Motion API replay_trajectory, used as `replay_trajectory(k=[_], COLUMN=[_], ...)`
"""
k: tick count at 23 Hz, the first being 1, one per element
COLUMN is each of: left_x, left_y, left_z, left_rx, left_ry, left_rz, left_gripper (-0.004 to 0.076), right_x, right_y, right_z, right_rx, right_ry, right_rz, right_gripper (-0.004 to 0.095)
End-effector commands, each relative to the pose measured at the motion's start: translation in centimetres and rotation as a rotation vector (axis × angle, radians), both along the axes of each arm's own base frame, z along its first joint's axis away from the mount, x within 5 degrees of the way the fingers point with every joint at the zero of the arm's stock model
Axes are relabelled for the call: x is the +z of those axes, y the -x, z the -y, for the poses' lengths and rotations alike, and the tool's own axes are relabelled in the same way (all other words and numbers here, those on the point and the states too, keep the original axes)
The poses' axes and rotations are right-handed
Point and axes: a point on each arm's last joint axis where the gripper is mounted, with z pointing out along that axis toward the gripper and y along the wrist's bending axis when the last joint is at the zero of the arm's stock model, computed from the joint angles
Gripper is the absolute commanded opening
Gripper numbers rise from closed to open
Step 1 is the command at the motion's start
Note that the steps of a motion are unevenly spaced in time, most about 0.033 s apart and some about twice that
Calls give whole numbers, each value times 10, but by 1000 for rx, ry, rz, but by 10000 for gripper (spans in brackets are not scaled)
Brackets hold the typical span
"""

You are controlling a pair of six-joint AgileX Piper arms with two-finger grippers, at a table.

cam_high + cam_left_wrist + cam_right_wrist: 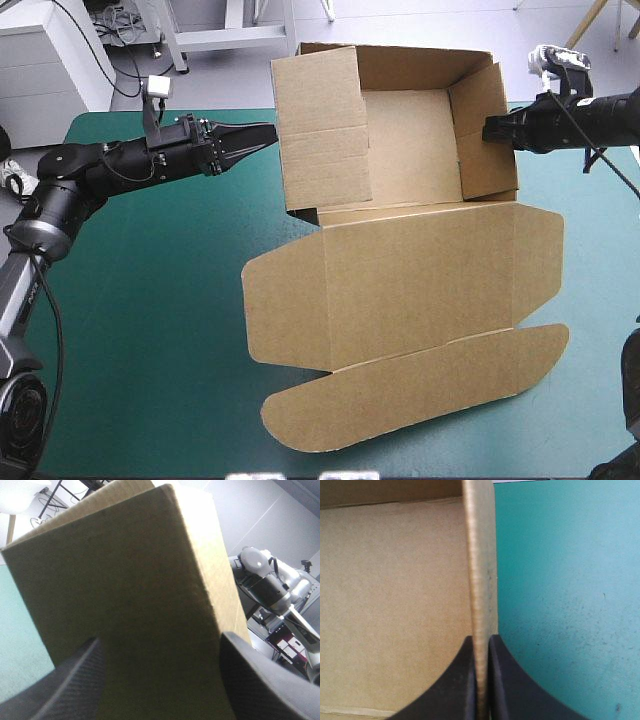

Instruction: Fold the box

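The right gripper (481, 641) is seen all but closed. Its black fingers (455, 680) are pinched on the edge of the right wall (487, 135) of the box (410, 290), and the thin board is held between them. On one side of that wall the brown inside of the tray is shown, on the other the teal-green cover (560, 605) of the table.

The left gripper (160, 639) is held open, with its fingers spread wide apart. The outer face of the left wall (125, 580) is found between and just ahead of them, and the gap is filled by it. Whether the board is touched there cannot be told. In the high view this gripper's tip is met at the left wall's outer edge.

The box is set toward the far side of the table, somewhat right of the middle, as an open tray with its walls raised. The tray is flanked by the two arms, one reaching in from each side. The lid (420, 270) is laid flat on the cover toward the near edge. A rounded flap is spread at each of its sides, and a long rounded flap (410, 395) is stretched out at its near end.
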Motion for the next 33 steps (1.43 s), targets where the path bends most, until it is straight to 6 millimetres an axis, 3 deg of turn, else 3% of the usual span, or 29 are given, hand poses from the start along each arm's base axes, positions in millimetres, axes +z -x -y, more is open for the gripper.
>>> replay_trajectory(k=[1, 7, 11, 19, 25, 33], left_x=[26, 41, 53, 60, 63, 64], left_y=[14, 19, 22, 15, 15, 18], left_z=[2, 10, 32, 30, 33, 41], left_rx=[-29, -65, -32, 117, 173, 248], left_ry=[76, 72, -65, -210, -317, -456], left_rz=[46, 99, 154, 49, 27, 15], left_gripper=[474, 474, 474, 473, 473, 454], right_x=[29, 30, 30, 30, 30, 31], right_y=[11, 11, 11, 11, 5, 4], right_z=[-5, -5, -5, -7, -42, -50], right_rx=[-17, -20, -21, -36, -51, -66], right_ry=[-75, -84, -86, -109, -82, -109], right_rz=[105, 109, 108, 88, 113, 108], right_gripper=[-18, -18, -18, -17, -12, -11])
